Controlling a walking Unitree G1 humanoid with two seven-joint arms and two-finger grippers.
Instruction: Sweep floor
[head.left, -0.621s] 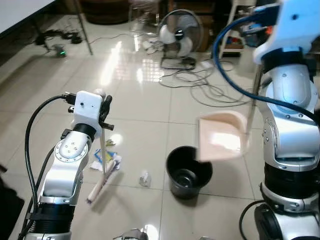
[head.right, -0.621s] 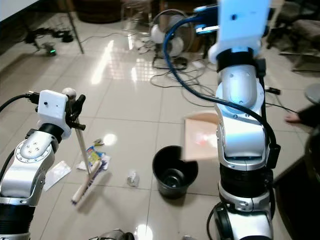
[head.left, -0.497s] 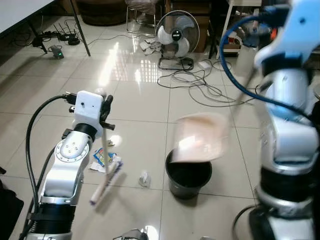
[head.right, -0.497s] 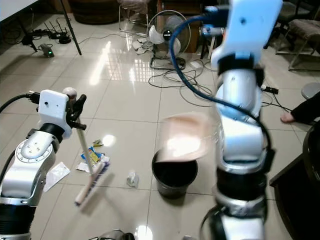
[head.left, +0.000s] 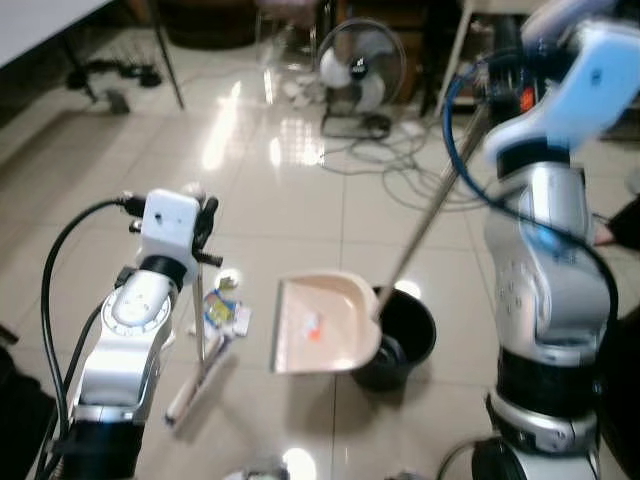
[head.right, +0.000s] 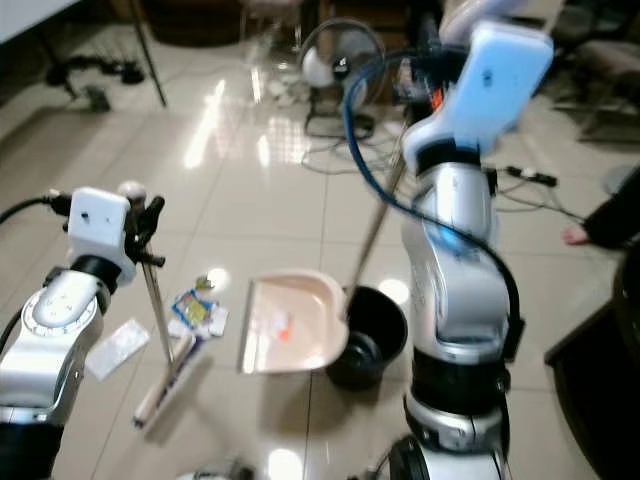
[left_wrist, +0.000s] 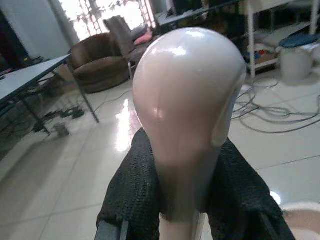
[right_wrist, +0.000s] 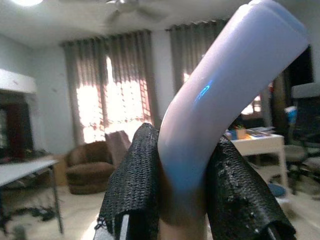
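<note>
My left gripper (left_wrist: 185, 197) is shut around the rounded top of the pale broom handle (head.left: 199, 300). The stick runs down to the brush head (head.left: 198, 382) on the tiles. My right gripper (right_wrist: 182, 200) is shut on the bent top of the dustpan's long handle (head.left: 430, 210). The beige dustpan (head.left: 320, 325) hangs low just left of the black bin (head.left: 410, 335), its open mouth facing the broom, with a small orange-white scrap (head.left: 314, 331) inside. A colourful wrapper (head.left: 224, 310) lies beside the broom stick. A white paper scrap (head.right: 113, 349) lies further left.
A standing fan (head.left: 360, 70) and loose cables (head.left: 400, 160) occupy the floor at the back. A table leg (head.left: 170, 70) stands at the far left. A person's foot (head.right: 585, 235) rests at the right edge. Glossy tiles lie open between the broom and the fan.
The dustpan has swung from above the bin's right side down to its left and now sits low and flatter. The broom has stayed by the wrapper. The camera has shifted a little.
</note>
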